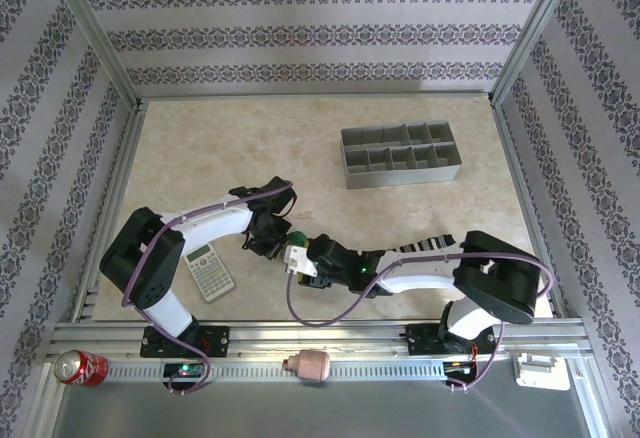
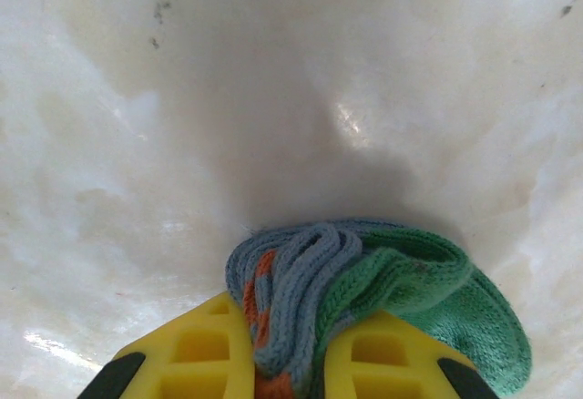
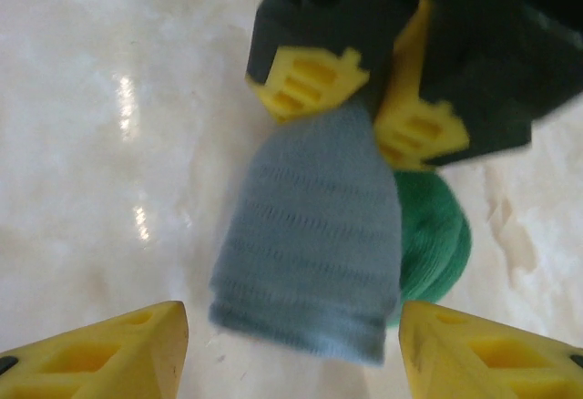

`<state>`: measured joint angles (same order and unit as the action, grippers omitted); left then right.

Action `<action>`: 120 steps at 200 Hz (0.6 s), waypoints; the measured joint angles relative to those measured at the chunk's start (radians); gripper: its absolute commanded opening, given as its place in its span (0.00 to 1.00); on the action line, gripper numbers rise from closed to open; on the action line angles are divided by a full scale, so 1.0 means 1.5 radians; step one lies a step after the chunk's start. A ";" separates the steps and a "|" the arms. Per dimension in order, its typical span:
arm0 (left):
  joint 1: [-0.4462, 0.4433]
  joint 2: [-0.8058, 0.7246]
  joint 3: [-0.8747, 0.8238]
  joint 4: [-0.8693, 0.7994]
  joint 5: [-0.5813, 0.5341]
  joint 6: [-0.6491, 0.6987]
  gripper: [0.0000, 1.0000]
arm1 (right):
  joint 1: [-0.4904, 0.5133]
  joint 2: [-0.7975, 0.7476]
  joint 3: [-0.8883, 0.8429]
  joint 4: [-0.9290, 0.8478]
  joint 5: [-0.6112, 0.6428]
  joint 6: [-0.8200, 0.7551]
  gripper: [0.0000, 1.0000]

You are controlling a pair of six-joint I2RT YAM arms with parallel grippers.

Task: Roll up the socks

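My left gripper (image 2: 287,355) is shut on the blue-grey sock (image 2: 310,276), pinching its bunched knit with orange stripes; the green toe (image 2: 455,312) bulges to the right. In the right wrist view the sock (image 3: 314,235) hangs from the left gripper (image 3: 364,103) as a blue-grey fold, green toe (image 3: 437,235) behind it. My right gripper (image 3: 293,349) is open, one finger on either side of the fold's lower edge without touching it. From above, both grippers meet near the table's front middle, left gripper (image 1: 268,236), right gripper (image 1: 298,258). The black-and-white striped sock (image 1: 425,248) lies beside the right arm, partly hidden.
A grey calculator (image 1: 210,270) lies just left of the grippers. A grey divided organiser (image 1: 400,155) stands at the back right. On the front rail sit a red can (image 1: 80,366) and a pink object (image 1: 312,364).
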<state>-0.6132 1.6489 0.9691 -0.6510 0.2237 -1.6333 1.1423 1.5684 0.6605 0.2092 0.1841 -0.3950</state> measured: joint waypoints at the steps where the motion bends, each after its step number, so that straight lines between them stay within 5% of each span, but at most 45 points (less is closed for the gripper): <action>1: 0.000 0.000 0.000 0.000 0.000 0.000 0.00 | 0.001 0.003 0.002 0.001 0.003 -0.003 0.62; 47: 0.005 0.010 0.011 -0.012 0.005 0.007 0.00 | 0.014 0.090 0.075 0.007 0.049 -0.058 0.52; 99: 0.020 0.007 0.013 -0.012 0.000 0.014 0.00 | 0.002 0.129 0.100 0.009 0.053 -0.014 0.11; 120: 0.026 0.002 0.011 -0.010 -0.003 0.014 0.13 | -0.005 0.129 0.100 0.014 0.030 0.003 0.01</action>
<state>-0.5735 1.6512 0.9852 -0.6662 0.2188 -1.6115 1.1355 1.7626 0.8101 0.2298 0.2295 -0.3908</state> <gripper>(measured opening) 0.147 0.081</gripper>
